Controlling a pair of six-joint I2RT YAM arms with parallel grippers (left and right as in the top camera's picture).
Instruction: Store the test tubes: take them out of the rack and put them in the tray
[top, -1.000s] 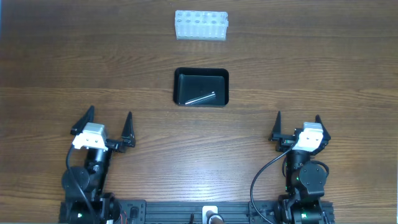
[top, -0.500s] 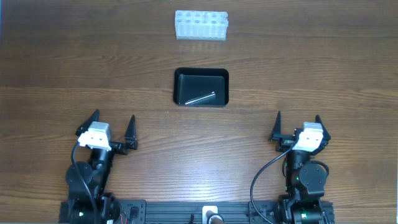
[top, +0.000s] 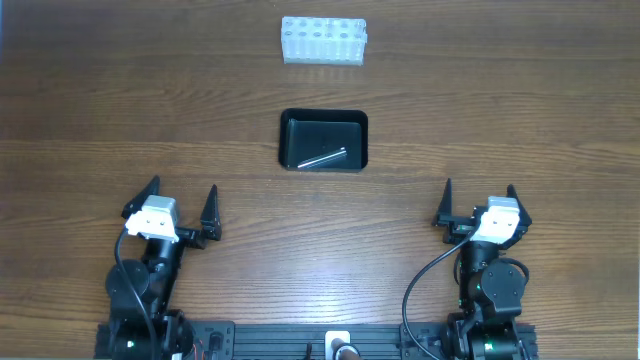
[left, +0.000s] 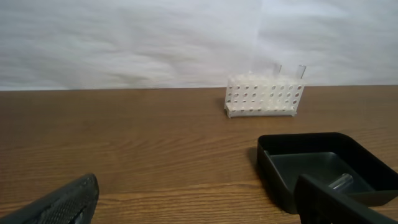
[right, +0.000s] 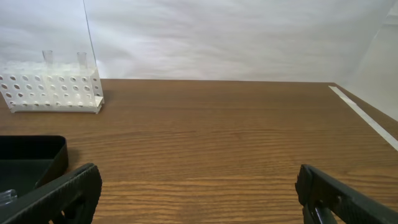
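A white test tube rack (top: 323, 41) stands at the far middle of the table; two clear tubes (left: 301, 69) rise from it in the left wrist view, and they show again on the rack (right: 51, 92) in the right wrist view. The black tray (top: 324, 140) sits nearer, with one test tube (top: 321, 158) lying in it. My left gripper (top: 181, 203) rests open near the front left, well short of the tray (left: 323, 171). My right gripper (top: 478, 201) rests open near the front right, with nothing between its fingers.
Bare wooden tabletop spreads around the tray and between the arms. A white wall backs the far table edge. The table's right edge (right: 367, 118) shows in the right wrist view.
My left gripper has drawn back slightly toward its base and settled. The right arm, rack and tray have not moved.
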